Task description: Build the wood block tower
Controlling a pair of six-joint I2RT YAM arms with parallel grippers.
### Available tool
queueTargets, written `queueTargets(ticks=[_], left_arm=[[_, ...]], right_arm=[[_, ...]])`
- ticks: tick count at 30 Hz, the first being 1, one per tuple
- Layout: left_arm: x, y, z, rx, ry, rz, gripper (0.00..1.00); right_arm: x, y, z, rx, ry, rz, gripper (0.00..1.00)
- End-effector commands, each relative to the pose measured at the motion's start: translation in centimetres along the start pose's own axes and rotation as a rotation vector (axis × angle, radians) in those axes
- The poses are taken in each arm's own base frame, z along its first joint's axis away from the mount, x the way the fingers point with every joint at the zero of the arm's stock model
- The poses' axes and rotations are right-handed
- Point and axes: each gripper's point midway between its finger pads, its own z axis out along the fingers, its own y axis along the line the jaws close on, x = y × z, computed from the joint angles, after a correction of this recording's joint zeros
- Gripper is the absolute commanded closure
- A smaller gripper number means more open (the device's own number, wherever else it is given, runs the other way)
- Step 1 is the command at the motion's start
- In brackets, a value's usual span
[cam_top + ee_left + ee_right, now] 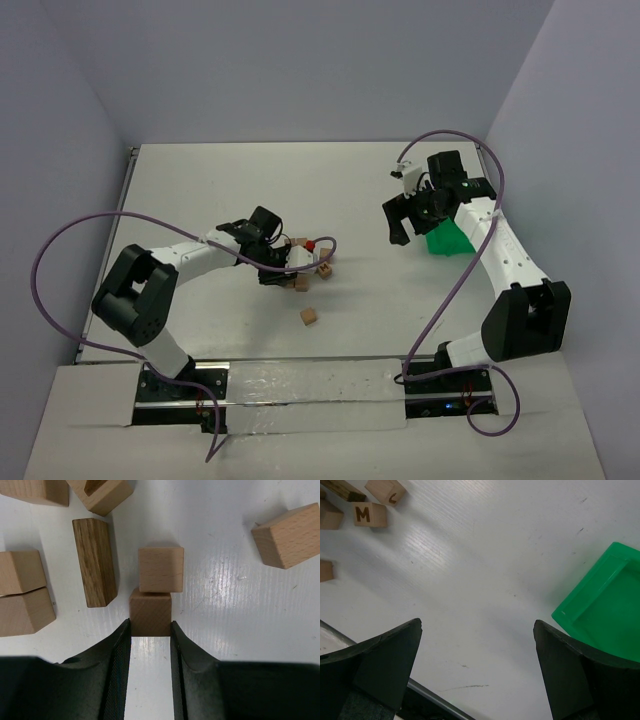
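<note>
no tower is seen yet. one block is clamped in the left end effector; the right end effector is spread wide.

Between the fingers of the left gripper sits the first cube; the second cube touches it at 12 o'clock, a long block lies at 10, a lone cube at 2.

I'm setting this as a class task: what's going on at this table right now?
The left gripper is closed on a small wooden cube, with a second cube touching it just beyond. Other blocks lie loose around them. The right gripper hangs open and empty near the green bin.
</note>
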Motion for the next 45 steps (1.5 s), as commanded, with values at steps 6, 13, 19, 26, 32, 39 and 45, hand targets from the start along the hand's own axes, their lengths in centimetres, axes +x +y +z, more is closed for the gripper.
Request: queueTargets(ticks=[6,13,19,26,32,39,45], left_arm=[[-0.4,-0.6,0.2,0.047,-0.026,0.021,0.70],[-0.8,-1.1,0.5,0.059,-0.025,0.034,0.64],[-1.0,-1.1,0.7,0.061,-0.023,0.032,0.47],[-1.5,-0.9,0.5,0.048,-0.035,0.023,0.34],[-2.4,-0.4,0.4,0.037,-0.056,0.026,0.34],[-3.7,-0.1,0.8,0.040,-0.073,0.039,0.35],[-4.4,0.1,1.1,0.045,-0.078,0.048,0.37]], right_arm=[[-1.1,0.0,-0.3,0.002,-0.027,-0.028,0.00],[-1.1,0.0,-0.3,0.003,-0.027,-0.030,0.00],[-1.2,-0.2,-0.4,0.008,-0.025,-0.030,0.00],[-0.8,0.0,-0.1,0.002,-0.019,-0.028,0.00],[-0.8,0.0,0.0,-0.002,-0.016,-0.026,0.00],[-0.5,0.0,0.1,-0.003,-0.009,-0.027,0.00],[-0.3,0.0,0.2,-0.005,-0.004,-0.030,0.00]])
